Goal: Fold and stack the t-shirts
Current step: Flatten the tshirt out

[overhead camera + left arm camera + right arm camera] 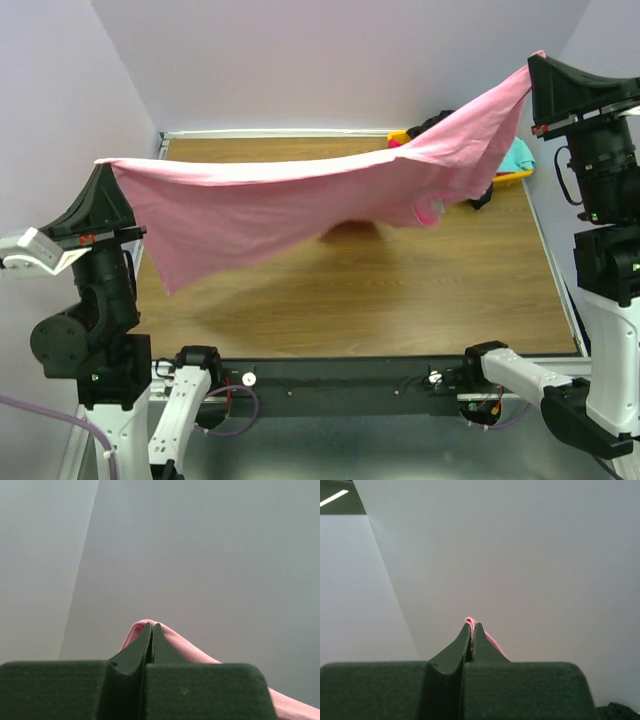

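A large bright pink t-shirt [300, 205] hangs stretched in the air above the wooden table [400, 290], held by two corners. My left gripper [103, 165] is raised at the left and shut on one corner; in the left wrist view pink cloth [175, 642] bulges behind the closed fingertips [142, 647]. High at the right, my right gripper [532, 62] is shut on the other corner, with a pink fold [471, 621] poking out between its fingertips [482, 650]. More t-shirts, black [430, 124] and teal [518, 157], lie in a heap at the back right.
A yellow bin [512, 178] stands at the table's back right corner, partly hidden by the hanging shirt. Walls close the table in at the back and both sides. Both wrist cameras face bare wall.
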Robot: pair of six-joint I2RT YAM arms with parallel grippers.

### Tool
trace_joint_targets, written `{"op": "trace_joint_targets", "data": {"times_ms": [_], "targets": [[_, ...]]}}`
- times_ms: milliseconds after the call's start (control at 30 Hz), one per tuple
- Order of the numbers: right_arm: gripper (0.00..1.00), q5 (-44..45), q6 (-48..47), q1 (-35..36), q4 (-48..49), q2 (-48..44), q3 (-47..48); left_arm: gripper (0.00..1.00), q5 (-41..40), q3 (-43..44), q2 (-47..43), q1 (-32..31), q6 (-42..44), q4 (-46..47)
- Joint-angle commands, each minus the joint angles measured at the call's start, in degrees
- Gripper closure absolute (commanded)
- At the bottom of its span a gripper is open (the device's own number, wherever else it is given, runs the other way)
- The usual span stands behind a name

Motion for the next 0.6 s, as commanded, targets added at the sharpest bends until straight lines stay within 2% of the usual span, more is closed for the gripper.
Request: {"op": "trace_joint_targets", "data": {"times_ms": [0,200,367,567], "targets": [[1.0,-1.0,-1.2,-0.2,-0.4,3.6,4.7,1.0,0.2,2.6,-1.5,0.3,0.0,-3.9],[0.99,-1.0,-1.5,-0.2,-1.2,10.7,14.0,1.0,-1.1,4.1,1.2,0.3,0.1,-5.5],[0.99,-2.5,-1.5,-0.1,-1.7,18.1,23.6,1.0,-2.8,2.7,3.4,0.3,-0.1,-2.6],[1.0,-3.8,-0.8,-0.1,-1.0,26.8,23.3,1.0,-7.4,-3.5,9.5,0.3,-0.2,2.0]]}}
